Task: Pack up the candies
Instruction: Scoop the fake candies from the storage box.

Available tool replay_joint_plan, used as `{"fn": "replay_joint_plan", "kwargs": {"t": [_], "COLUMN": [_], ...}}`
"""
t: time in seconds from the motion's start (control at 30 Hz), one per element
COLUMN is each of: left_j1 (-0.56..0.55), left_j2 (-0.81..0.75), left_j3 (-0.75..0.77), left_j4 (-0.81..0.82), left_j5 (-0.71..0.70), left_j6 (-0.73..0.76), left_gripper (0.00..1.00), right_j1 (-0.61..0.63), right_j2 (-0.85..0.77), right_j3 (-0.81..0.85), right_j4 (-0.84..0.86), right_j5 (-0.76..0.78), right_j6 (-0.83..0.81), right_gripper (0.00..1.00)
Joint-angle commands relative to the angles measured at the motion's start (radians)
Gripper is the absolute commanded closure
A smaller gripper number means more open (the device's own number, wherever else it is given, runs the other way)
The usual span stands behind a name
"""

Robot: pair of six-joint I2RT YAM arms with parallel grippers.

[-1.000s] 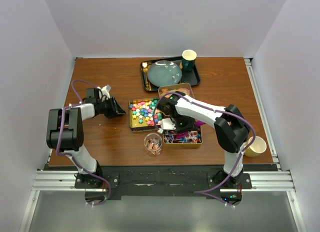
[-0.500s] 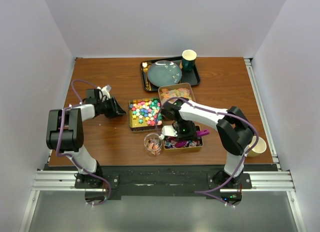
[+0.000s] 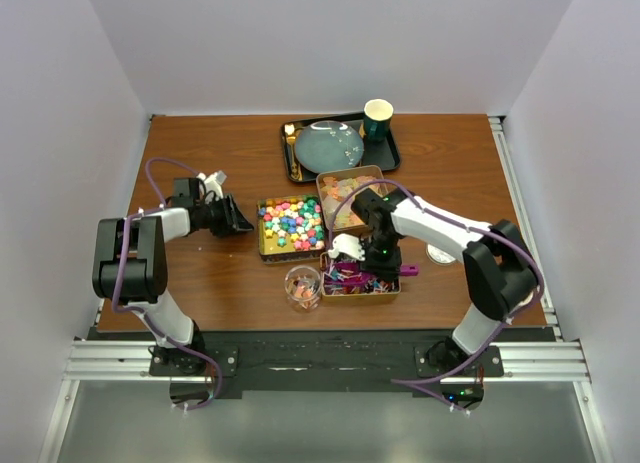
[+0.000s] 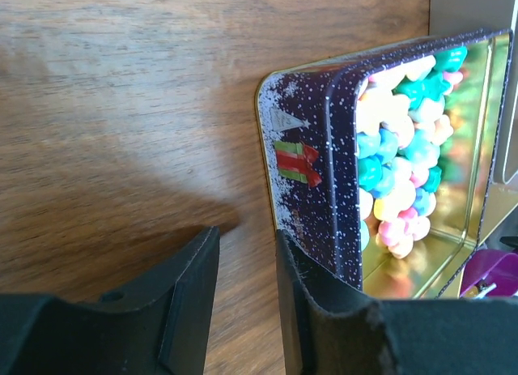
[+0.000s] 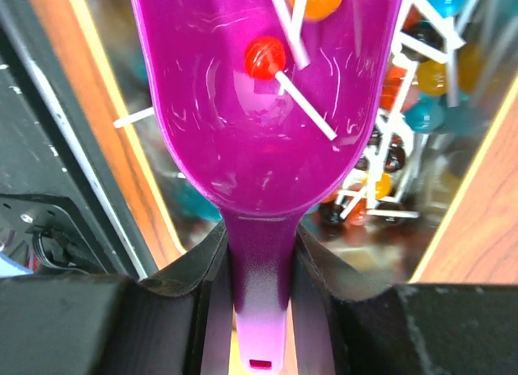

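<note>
Bright even light, soft shadows, glare-washed candies, blurry close-ups

The top external camera sits high above and behind the arm bases. It faces down and forward, far enough off to take in the whole wooden surface and both arms.

The left wrist camera rides low over the surface, looking past the left gripper at a corner of the tin of multicoloured candies, close up.

The right wrist camera looks down along the right gripper onto the purple scoop and lollipops, very near.

The overhead view shares the tin with the left wrist view and the scoop with the right.
</note>
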Motion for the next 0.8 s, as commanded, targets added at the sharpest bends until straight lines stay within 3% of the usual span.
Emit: {"fn": "replay_joint_plan", "kwargs": {"t": [0.0,0.13,0.33,0.5,0.63,0.77], "left_j1": [-0.008,-0.008,-0.008,-0.008,-0.008,-0.006], "left_j2": [0.007,0.006,0.001,0.001,-0.003,-0.013], "left_j3": [0.014,0.026,0.032,0.04,0.055,0.059], "left_j4": [-0.07,-0.072,-0.078,-0.072,-0.079,-0.076], "left_j5": [0.0,0.013,0.013,0.01,0.004,-0.003], "left_j6": [0.068,0.08,0.079,0.079,0.076,0.071], "left_gripper": [0.6,0.58,0.44,0.43,0.43,0.43], "right_j1": [-0.026,-0.066,-0.129,-0.137,-0.137,-0.137], "right_j2": [-0.085,-0.136,-0.202,-0.252,-0.268,-0.245], "right_j3": [-0.066,-0.103,-0.104,-0.097,-0.037,0.127], "right_j4": [0.063,0.08,0.07,0.036,-0.033,-0.122], "right_j5": [-0.125,-0.163,-0.231,-0.205,-0.174,-0.136], "right_j6": [-0.06,-0.078,-0.071,-0.093,-0.101,-0.11], "right_gripper": [1.0,1.0,1.0,1.0,1.0,1.0]}}
